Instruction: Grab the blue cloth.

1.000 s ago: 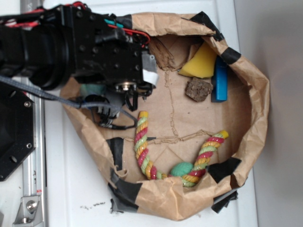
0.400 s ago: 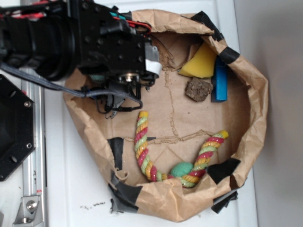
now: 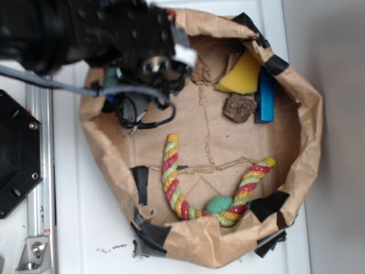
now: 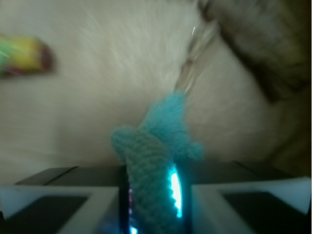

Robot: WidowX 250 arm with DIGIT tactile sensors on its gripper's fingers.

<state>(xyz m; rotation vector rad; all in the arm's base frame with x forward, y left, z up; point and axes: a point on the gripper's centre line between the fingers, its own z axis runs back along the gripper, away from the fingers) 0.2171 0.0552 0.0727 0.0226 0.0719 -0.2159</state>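
In the wrist view my gripper is shut on the blue cloth, a fuzzy aqua terry cloth pinched between the jaws and hanging above the brown paper floor. In the exterior view the black arm covers the upper left of the paper bag. Only a sliver of the blue cloth shows beside the gripper, whose fingers are hidden under the arm and cables.
Inside the bag lie a yellow sponge wedge, a bright blue block, a brown cork piece, a striped rope toy and a green ball. The rope's end shows in the wrist view.
The arm has moved up and back toward the bag's upper left corner, lifting away from the rope toy, with the cloth held in the jaws.
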